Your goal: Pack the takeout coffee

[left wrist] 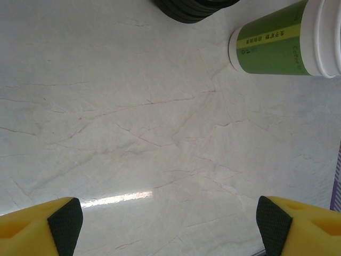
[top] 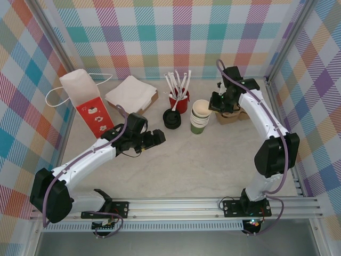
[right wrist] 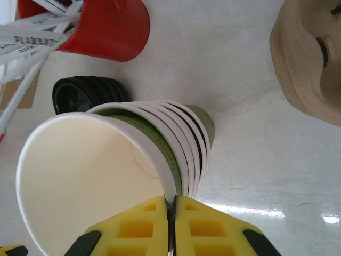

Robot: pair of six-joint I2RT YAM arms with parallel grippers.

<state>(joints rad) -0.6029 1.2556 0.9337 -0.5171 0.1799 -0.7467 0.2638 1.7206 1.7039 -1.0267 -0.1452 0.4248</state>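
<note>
Your right end effector (right wrist: 171, 224) pinches the rim of the top green cup (right wrist: 80, 176) of the stack (top: 199, 124), which stands toward the worktop's (top: 176, 165) far edge, beside the black lids (top: 172, 118). Your left end effector (left wrist: 169, 221) hangs spread over bare worktop.

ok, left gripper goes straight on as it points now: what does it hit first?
The left gripper would probably meet the bare worktop; the green cup stack sits right of that line. Depth unclear.

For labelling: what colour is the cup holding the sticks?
Red; the cup shows best from the right wrist.
</note>
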